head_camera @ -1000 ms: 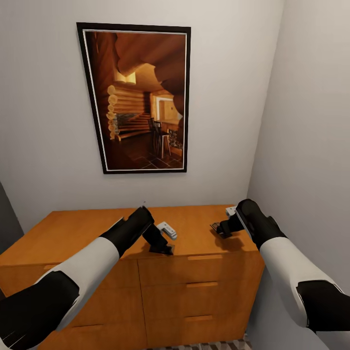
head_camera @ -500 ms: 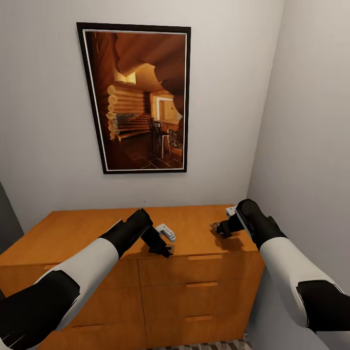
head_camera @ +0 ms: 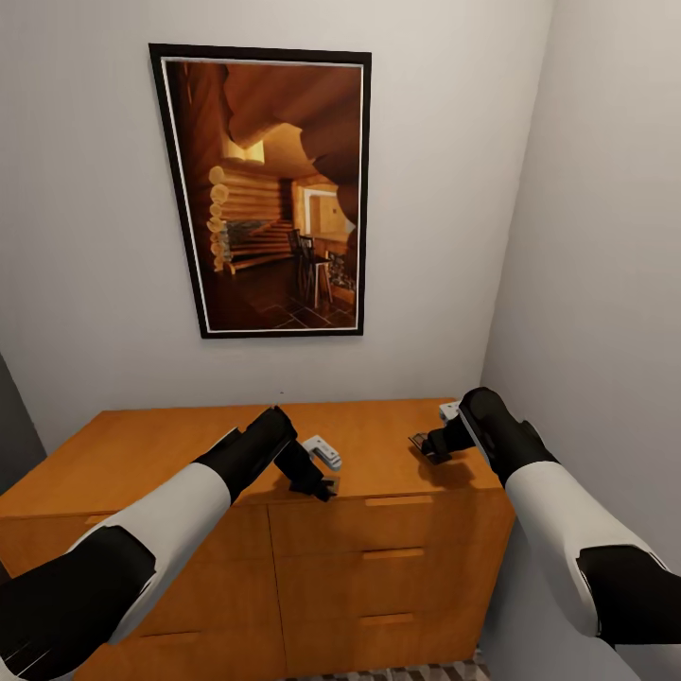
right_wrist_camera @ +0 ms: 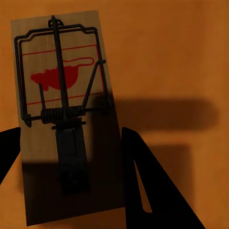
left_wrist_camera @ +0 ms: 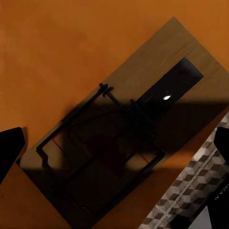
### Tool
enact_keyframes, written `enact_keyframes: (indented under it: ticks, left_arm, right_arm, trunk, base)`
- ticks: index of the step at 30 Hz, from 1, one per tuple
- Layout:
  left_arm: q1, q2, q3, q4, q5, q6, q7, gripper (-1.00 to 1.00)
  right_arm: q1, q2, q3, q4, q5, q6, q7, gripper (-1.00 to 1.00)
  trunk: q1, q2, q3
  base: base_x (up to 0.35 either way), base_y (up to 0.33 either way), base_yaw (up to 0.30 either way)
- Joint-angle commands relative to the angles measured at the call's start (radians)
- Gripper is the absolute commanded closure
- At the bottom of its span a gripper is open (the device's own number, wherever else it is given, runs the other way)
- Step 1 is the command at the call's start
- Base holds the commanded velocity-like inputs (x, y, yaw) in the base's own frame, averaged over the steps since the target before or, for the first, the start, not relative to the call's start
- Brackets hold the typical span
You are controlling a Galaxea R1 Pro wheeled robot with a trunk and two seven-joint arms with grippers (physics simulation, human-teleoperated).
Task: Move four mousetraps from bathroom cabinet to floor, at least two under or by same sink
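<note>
The orange-brown cabinet [head_camera: 151,445] stands against the wall, and both arms reach over its flat top. One mousetrap [left_wrist_camera: 119,129], a tan board with dark wire, lies at the top's front edge. My left gripper [head_camera: 317,484] hovers over it, open, its fingertips [left_wrist_camera: 9,148] wide apart on either side. A second mousetrap [right_wrist_camera: 67,124] with a red mouse mark lies near the right end of the top. My right gripper [head_camera: 426,443] is shut on this board, both fingers [right_wrist_camera: 143,181] against its long sides. Cube-patterned bathroom floor [left_wrist_camera: 191,186] shows past the cabinet's edge.
A large dark-framed picture [head_camera: 270,194] hangs on the wall above the cabinet. The side wall [head_camera: 605,284] stands close on the right, right beside my right arm. Drawer fronts with slim handles [head_camera: 392,553] face me below the top. A strip of floor tiles [head_camera: 407,673] shows at the bottom.
My left gripper has shifted slightly over its mousetrap near the front edge. The right arm and its mousetrap have not moved.
</note>
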Motion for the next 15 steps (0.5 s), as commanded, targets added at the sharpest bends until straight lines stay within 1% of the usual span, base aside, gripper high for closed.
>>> enact_keyframes:
  ticks: [1, 12, 13, 15]
  left_arm:
    - [-0.001, 0.0, 0.0, -0.001, -0.011, 0.002, -0.009, -1.0]
    - [-0.001, 0.0, 0.001, 0.0, -0.011, 0.003, -0.005, -1.0]
    - [-0.001, 0.0, 0.001, 0.0, -0.01, 0.003, -0.005, 1.0]
    - [-0.001, 0.0, 0.002, 0.001, -0.01, 0.003, -0.006, 1.0]
  right_arm:
    - [-0.001, -0.001, 0.004, -0.001, 0.008, 0.003, 0.007, 1.0]
    - [-0.001, -0.001, 0.005, -0.001, 0.008, 0.003, 0.007, 1.0]
    - [-0.001, -0.001, 0.004, -0.001, 0.008, 0.003, 0.007, 1.0]
    - [-0.001, -0.001, 0.004, -0.001, 0.008, 0.003, 0.007, 1.0]
  trunk:
    - [0.0, -0.001, -0.001]
    - [0.0, -0.001, -0.001]
    - [0.0, -0.001, -0.001]
    - [0.0, -0.001, -0.001]
  base:
    - [0.0, 0.0, 0.0]
    - [0.0, 0.0, 0.0]
    - [0.0, 0.0, 0.0]
    - [0.0, 0.0, 0.0]
